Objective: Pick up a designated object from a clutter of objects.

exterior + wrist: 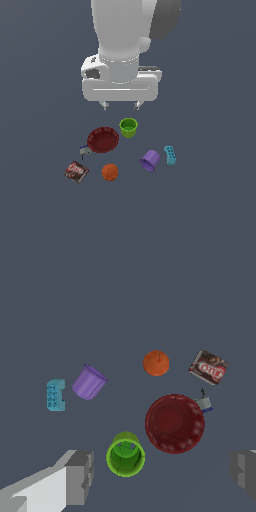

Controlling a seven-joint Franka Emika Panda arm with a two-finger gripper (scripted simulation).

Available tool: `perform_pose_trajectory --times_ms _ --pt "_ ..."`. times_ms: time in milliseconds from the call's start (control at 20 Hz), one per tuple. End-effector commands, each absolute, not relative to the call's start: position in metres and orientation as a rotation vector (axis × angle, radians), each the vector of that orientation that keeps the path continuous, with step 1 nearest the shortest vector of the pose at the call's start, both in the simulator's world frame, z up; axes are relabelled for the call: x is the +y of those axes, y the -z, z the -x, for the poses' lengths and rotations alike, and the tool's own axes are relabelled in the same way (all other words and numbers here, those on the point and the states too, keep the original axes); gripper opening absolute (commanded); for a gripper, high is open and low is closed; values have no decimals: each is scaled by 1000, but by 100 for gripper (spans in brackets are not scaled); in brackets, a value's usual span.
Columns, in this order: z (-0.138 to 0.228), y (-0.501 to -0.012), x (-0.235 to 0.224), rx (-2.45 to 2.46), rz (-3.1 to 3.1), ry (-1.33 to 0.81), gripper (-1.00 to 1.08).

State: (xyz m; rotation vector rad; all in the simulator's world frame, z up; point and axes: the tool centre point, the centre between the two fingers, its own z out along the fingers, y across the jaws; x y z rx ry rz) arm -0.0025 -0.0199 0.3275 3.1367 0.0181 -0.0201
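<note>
The green cup [128,127] stands upright on the grey floor, just to the exterior view's right of the red ribbed bowl [103,139]. My gripper [120,105] hangs open above and behind it, holding nothing. In the wrist view the green cup [125,454] sits between my two fingers [80,476], with the red bowl [174,423] beside it. The purple cup [150,160] lies tipped on its side.
An orange ball [110,172], a brown-red packet [76,171], a teal holed block [170,155] and a small grey-blue piece [84,150] lie around the bowl. The red bowl stands very near the green cup.
</note>
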Motion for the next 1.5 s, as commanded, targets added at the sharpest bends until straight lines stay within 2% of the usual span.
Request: perform_pose_trajectory --times_ms 0,800,1450 --pt "3 -327 -20 18 -3137 20 28" --pt "6 -316 -26 -14 -3115 54 28" --pt "35 -239 6 -118 -2992 233 28"
